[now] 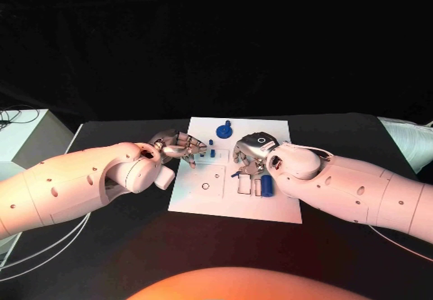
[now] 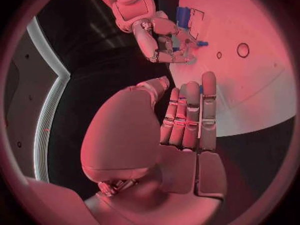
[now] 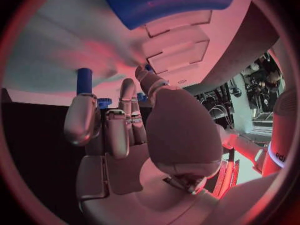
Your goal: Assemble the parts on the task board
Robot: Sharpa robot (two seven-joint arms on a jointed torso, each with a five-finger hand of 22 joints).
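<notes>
Hovering right robot hand [image 1: 253, 150]: it hangs low over the middle of the task board [image 1: 271, 209], fingers curled down toward the plate. Small blue pieces sit at its fingertips, and whether it pinches 1 of them cannot be told.
Left robot hand [image 1: 178, 147]: at the board's left edge, fingers laid straight side by side in the left wrist view, holding nothing.
Nearest part: a small blue peg [image 1: 211, 143] stands upright between the 2 hands.
Other parts: a blue cylinder [image 1: 267, 185] sits next to a rectangular recess, just beside the right wrist. A round blue part [image 1: 224, 130] sits near the board's far edge.
Board: a flat, white, rigid plate with stepped rectangular pockets and a round hole [image 1: 206, 185], lying on the black table [image 1: 343, 131].
Material: the parts look like hard, smooth plastic, matte blue.
Handling, as a judgement: light and stiff, not fragile, likely slippery against metal fingers. The peg is small enough to tip or roll.
Where to hold: pinch the peg by its sides near the top. Take the cylinder across its middle.
</notes>
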